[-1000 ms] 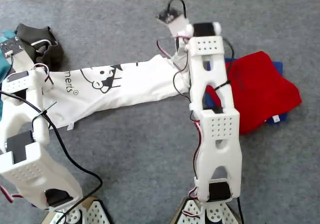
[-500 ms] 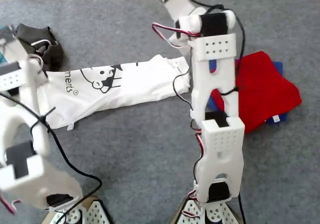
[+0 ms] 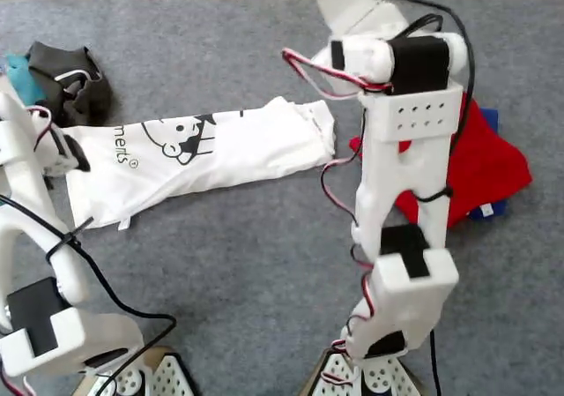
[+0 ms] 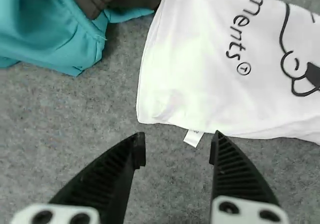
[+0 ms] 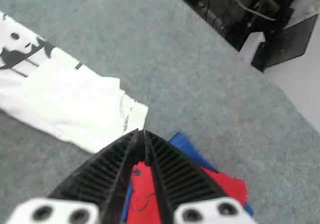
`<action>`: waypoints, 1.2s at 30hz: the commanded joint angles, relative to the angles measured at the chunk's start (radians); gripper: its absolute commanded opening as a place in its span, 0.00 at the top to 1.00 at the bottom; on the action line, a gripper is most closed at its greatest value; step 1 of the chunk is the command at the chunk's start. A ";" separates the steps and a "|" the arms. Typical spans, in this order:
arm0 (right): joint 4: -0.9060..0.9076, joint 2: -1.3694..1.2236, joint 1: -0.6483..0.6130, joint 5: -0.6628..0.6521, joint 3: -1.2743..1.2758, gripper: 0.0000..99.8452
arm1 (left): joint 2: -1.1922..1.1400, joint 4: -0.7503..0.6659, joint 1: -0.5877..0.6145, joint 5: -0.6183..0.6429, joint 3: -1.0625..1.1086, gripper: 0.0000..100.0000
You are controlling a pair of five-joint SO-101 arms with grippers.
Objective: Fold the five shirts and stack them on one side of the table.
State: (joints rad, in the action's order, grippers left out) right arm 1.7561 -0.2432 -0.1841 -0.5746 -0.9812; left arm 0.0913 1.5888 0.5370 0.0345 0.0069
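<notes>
grey felt tabletop [image 3: 229, 272] all round, and the long white cotton shirt with a black cartoon print [image 3: 203, 153] lies across the middle, folded into a narrow strip and not yet stacked. danger spot first: the left gripper [image 4: 178, 140] hangs right over the strip's end, where a small white tag [image 4: 191, 138] pokes out. if it drops and pinches only that tag or the top layer, i'd expect the strip to peel open instead of folding over. the crumpled teal shirt [image 4: 45, 29] sits just beside that end, with the dark grey shirt [image 3: 66, 78] partly over it, so a stray finger could snag them too. nothing pins the other end either, so the whole strip may slide on the felt. fingers now: the left ones are spread wide, holding nothing, touching nothing that i can see. the right gripper [image 5: 144, 134] is raised near the table's far edge, ribbed fingers pressed together, empty. beneath it the folded red shirt [image 3: 493, 162] rests on a blue shirt [image 5: 182, 144], the likely stack to join.
</notes>
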 commanded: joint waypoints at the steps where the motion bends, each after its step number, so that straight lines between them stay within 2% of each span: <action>1: -0.032 0.134 -0.072 -0.071 0.160 0.99 | 0.043 -0.094 0.015 -0.035 0.088 0.77; 6: -0.044 0.205 -0.092 -0.100 0.243 0.99 | 0.048 -0.224 0.047 -0.052 0.228 0.77; 15: -0.049 0.203 -0.100 -0.098 0.249 0.99 | -0.110 -0.384 0.111 -0.187 0.242 0.77; 27: -0.068 0.142 -0.186 -0.100 0.283 0.99 | -0.235 -0.315 0.111 -0.183 0.045 0.77; 36: -0.075 0.105 -0.212 -0.100 0.277 0.99 | -0.301 -0.405 0.107 -0.160 0.061 0.77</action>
State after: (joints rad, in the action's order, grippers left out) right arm 1.6978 -0.1373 -0.3713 -0.6651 -0.6974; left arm -0.2002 1.2175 0.6444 -0.1435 0.1005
